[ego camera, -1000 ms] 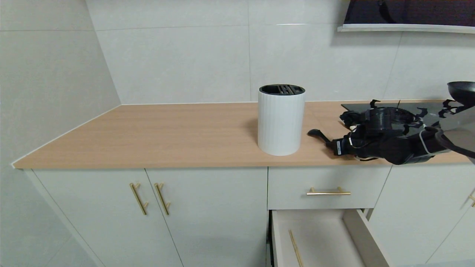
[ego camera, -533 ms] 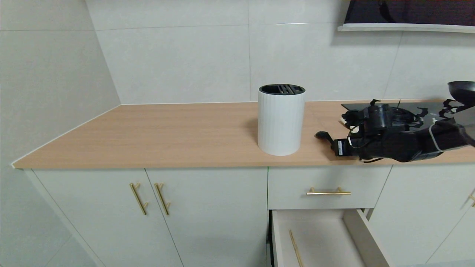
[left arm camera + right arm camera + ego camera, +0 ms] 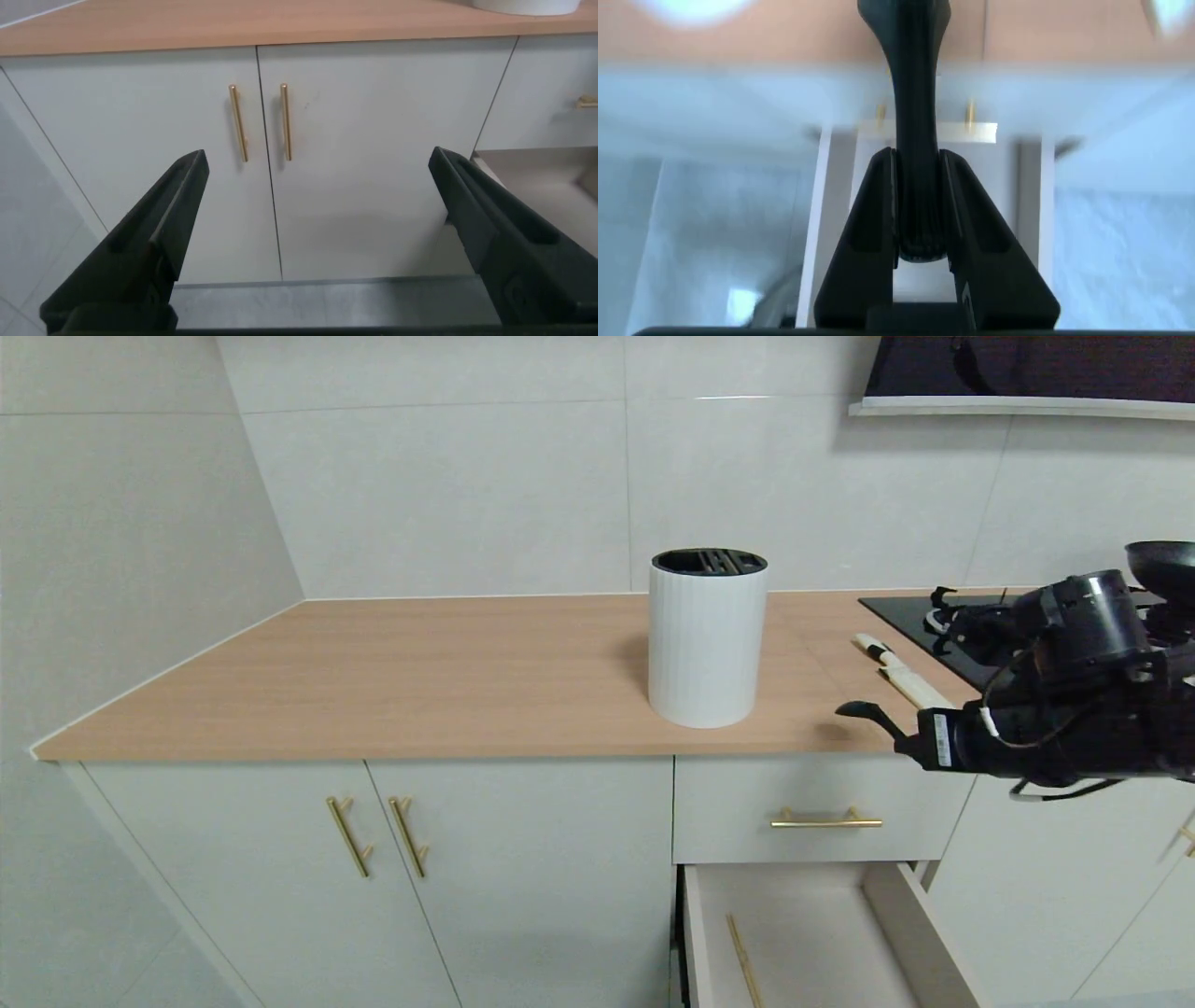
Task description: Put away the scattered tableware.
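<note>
My right gripper [image 3: 917, 743] hangs over the front edge of the wooden counter [image 3: 420, 672], right of the white cylindrical holder [image 3: 707, 639]. It is shut on a black utensil [image 3: 864, 714] whose rounded end points toward the holder. In the right wrist view the same black utensil [image 3: 915, 121] runs straight out from between the clamped fingers [image 3: 868, 215]. A pale-handled knife [image 3: 898, 674] lies on the counter beside the stove. My left gripper [image 3: 318, 243] is open and low, facing the cabinet doors [image 3: 262, 177].
Below the counter a drawer [image 3: 887, 915] stands pulled out, with a thin gold stick [image 3: 744, 961] lying inside. A black stove [image 3: 943, 616] and a dark pan [image 3: 1162, 560] sit at the right. A shut drawer with a gold handle [image 3: 826, 820] is just above the pulled-out one.
My right arm has lifted off the counter and drawn back toward the front edge with the black utensil, uncovering the pale-handled knife.
</note>
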Robot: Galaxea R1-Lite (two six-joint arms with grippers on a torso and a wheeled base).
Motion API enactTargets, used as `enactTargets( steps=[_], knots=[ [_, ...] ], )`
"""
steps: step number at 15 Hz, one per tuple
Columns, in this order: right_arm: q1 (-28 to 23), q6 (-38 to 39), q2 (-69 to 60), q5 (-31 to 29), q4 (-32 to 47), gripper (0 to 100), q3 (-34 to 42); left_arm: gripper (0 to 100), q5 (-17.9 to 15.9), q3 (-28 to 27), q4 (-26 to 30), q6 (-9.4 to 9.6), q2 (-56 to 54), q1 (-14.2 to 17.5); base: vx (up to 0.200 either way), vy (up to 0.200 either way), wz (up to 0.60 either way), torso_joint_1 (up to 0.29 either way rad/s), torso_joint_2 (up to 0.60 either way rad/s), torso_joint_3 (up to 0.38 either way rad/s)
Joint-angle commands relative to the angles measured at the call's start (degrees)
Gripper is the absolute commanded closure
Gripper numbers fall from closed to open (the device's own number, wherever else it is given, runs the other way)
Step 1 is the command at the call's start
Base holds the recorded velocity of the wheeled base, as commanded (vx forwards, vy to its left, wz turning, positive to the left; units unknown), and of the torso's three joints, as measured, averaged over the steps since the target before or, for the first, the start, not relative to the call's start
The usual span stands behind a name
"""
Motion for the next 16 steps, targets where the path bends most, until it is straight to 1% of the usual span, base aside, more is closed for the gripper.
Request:
enactTargets(
  steps=[1,4,8,13,16],
  knots=[
    [2.4,0.4,-9.4,-0.1,0.2,100,7.9,0,0.0,0.0,0.0,0.0,0.0,0.0,0.0,0.0,0.0,0.0,0.0,0.0],
    [3.8,0.9,-9.1,-0.1,-0.3,100,12.5,0,0.0,0.0,0.0,0.0,0.0,0.0,0.0,0.0,0.0,0.0,0.0,0.0],
    [4.0,0.9,-4.8,0.1,-5.9,100,17.0,0,0.0,0.0,0.0,0.0,0.0,0.0,0.0,0.0,0.0,0.0,0.0,0.0],
    [3.9,0.8,3.7,-0.1,-7.9,100,17.2,0,0.0,0.0,0.0,0.0,0.0,0.0,0.0,0.0,0.0,0.0,0.0,0.0],
    [3.9,0.8,6.2,-0.1,-8.4,100,17.3,0,0.0,0.0,0.0,0.0,0.0,0.0,0.0,0.0,0.0,0.0,0.0,0.0]
  ],
)
